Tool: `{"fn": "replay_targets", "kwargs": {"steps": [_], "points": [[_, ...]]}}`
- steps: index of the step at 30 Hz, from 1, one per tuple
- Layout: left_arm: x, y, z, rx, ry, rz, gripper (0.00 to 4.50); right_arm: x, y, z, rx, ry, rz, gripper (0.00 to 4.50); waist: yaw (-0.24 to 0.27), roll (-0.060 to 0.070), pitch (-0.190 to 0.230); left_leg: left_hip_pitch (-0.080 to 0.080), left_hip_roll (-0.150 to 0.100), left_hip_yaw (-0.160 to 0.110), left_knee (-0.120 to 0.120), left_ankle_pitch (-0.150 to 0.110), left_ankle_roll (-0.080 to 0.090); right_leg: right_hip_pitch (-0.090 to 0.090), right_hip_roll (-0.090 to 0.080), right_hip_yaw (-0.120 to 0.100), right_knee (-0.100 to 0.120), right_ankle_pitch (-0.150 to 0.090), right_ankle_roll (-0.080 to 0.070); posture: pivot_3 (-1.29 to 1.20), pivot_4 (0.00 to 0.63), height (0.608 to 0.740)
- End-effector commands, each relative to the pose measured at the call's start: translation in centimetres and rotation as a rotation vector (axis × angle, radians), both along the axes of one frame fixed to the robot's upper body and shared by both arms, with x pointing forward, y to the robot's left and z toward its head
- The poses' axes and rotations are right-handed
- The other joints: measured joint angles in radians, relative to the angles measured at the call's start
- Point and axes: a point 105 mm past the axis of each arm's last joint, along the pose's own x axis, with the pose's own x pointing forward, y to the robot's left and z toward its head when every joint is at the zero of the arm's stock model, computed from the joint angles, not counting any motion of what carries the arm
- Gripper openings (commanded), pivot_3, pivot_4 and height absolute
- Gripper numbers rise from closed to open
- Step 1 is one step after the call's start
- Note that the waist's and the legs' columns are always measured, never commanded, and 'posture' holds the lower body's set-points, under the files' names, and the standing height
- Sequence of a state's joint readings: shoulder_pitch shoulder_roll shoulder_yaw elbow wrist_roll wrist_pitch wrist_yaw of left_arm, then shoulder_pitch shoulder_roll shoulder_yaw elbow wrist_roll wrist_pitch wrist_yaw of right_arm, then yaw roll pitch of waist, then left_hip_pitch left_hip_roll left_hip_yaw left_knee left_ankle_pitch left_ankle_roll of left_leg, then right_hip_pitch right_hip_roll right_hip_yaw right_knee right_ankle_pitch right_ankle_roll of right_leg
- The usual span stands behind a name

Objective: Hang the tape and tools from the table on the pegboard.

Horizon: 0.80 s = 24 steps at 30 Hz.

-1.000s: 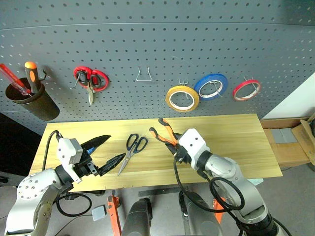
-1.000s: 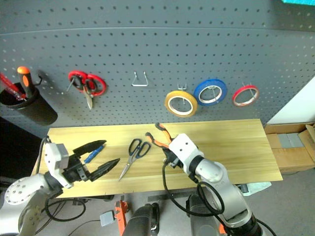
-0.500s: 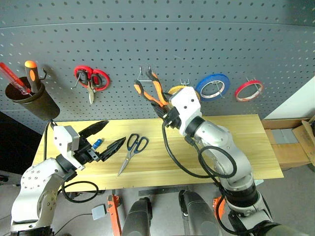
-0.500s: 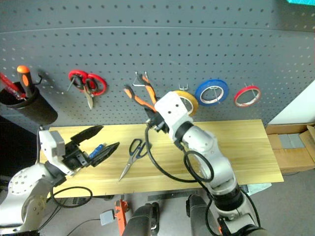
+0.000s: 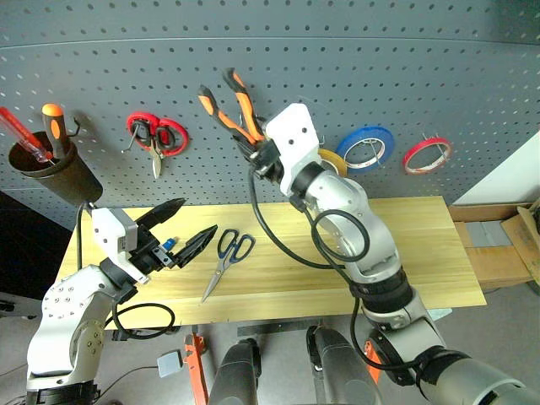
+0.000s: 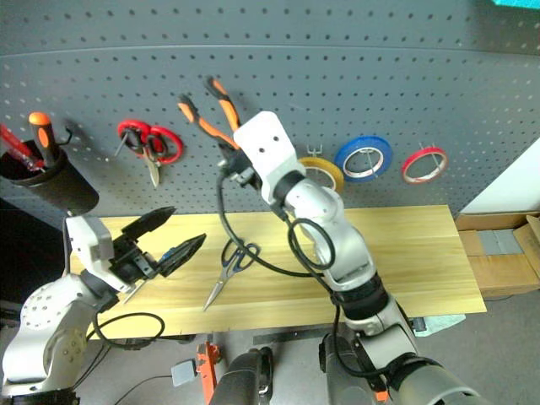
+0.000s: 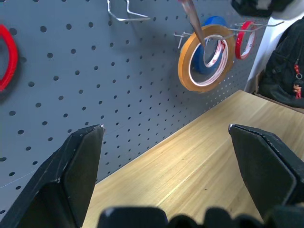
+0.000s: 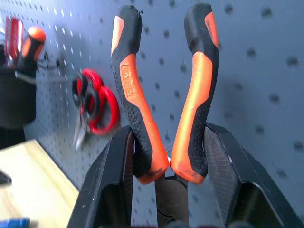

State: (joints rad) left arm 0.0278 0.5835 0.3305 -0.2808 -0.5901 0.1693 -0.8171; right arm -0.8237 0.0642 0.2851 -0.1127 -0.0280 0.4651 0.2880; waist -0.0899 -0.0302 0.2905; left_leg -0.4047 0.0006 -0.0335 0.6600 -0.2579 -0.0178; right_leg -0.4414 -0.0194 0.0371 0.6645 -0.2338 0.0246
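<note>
Now right gripper [image 8: 166,161] clamping pliers [image 8: 164,90], left gripper [image 5: 181,236] wide

Workshop or tool bench, probably, dark grey pegboard [image 5: 422,76] with hooks (red-handled scissors [image 5: 155,137], tape rolls hung), screwdriver cup [image 5: 52,173], plank table [image 5: 405,245]

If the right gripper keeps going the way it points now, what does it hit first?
Probably the pegboard: the right gripper holds the pliers handles-forward toward bare perforated panel, so their handle tips should touch first. Depth is unclear.
</note>
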Motion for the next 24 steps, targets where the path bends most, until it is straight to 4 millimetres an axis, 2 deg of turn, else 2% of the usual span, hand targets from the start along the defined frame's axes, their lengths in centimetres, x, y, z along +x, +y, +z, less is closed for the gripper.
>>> {"fn": "replay_targets", "kwargs": {"steps": [1,20,24], "points": [[-0.3,0.0,1.1,0.002,-0.045,-0.001,4.50,-0.8,0.9,3.0,0.062,-0.105,0.044,1.73,0.001,0.000,0.000,0.000,0.000,0.000,0.000,0.000,0.000,0.000,0.000,0.000,0.000,0.000,0.000,-0.08,0.288,0.740],[0.6,-1.4,1.3,-0.009,-0.063,-0.038,4.50,0.4,3.2,7.8,0.140,-0.279,0.075,1.73,0.002,0.000,0.000,-0.004,0.000,-0.005,0.000,0.000,0.000,-0.002,-0.001,-0.004,-0.001,0.001,-0.001,-0.07,0.289,0.740],[0.7,-1.6,1.4,-0.009,-0.067,-0.042,4.50,0.5,3.6,7.8,0.151,-0.298,0.078,1.73,0.002,0.000,0.000,-0.005,0.000,-0.005,0.000,0.000,0.000,-0.003,-0.001,-0.005,-0.001,0.001,-0.002,-0.06,0.286,0.740]]}}
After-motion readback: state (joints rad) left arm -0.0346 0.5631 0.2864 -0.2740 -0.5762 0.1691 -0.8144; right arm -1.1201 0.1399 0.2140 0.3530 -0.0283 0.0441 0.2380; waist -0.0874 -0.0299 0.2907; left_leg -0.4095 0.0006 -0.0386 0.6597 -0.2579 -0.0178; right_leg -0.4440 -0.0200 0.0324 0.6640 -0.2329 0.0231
